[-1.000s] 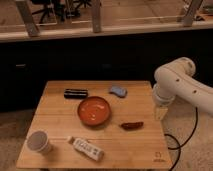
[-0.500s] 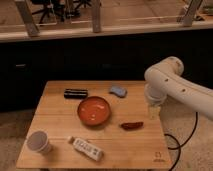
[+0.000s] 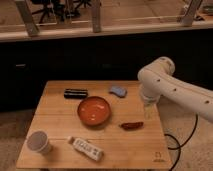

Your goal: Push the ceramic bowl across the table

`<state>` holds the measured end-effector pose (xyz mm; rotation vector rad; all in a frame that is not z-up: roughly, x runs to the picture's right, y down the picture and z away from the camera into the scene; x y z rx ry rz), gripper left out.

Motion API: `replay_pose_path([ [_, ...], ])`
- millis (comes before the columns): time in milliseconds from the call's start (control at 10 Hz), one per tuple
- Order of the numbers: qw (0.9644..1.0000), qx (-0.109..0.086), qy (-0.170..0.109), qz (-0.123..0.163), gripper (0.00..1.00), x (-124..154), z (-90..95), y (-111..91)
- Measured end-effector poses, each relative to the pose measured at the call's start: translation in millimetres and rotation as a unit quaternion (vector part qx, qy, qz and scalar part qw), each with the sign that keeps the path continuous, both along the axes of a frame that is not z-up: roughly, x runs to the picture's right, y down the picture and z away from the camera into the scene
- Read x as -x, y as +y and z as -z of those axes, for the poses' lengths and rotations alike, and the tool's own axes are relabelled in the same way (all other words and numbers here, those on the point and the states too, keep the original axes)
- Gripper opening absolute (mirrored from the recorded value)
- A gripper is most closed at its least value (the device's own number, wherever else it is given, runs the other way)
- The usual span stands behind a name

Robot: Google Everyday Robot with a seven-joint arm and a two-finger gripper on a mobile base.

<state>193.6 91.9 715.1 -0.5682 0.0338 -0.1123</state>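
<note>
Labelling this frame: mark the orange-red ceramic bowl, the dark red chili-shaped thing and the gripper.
Orange-red ceramic bowl (image 3: pixel 94 110): camera view, inner floor.
Dark red chili-shaped thing (image 3: pixel 131 125): camera view, its middle.
Gripper (image 3: pixel 148 115): camera view, its tip, right of the bowl.

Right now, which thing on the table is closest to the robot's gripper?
The small dark red chili-shaped thing; the gripper hangs well above it, off to its right, while every other thing lies farther off.

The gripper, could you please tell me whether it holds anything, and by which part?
Nothing is held. The gripper hangs near the right edge of the table, apart from the ceramic bowl.
</note>
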Motion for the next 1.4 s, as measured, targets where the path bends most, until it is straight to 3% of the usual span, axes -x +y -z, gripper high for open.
replay_pose_path([
  [1400, 0.9985, 0.022, -0.037, 0.035, 0.80, 63, -45.6, 19],
])
